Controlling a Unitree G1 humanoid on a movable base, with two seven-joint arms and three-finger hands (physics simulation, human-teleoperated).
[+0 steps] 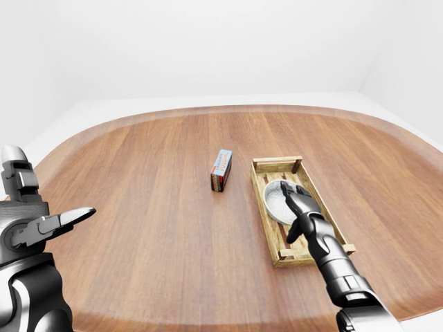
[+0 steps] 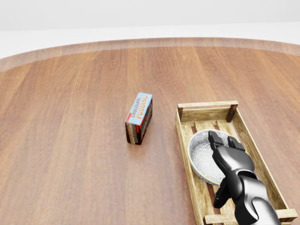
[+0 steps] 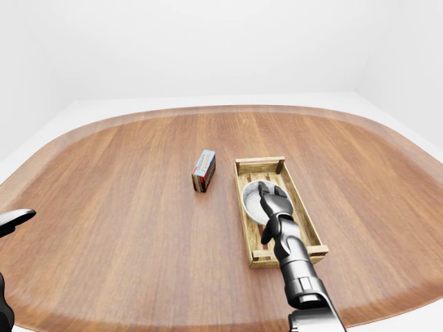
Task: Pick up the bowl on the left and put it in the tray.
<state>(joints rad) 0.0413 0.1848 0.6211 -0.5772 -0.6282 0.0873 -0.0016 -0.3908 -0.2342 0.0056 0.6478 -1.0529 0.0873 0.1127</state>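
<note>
Fingers of the right hand are open over the bowl inside the tray; it already rests there, not gripped.

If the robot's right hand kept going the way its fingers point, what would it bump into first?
Probably the bowl: the right hand is over it in the tray, fingers aimed toward the tray's top end. How far above the bowl they are is unclear.
</note>
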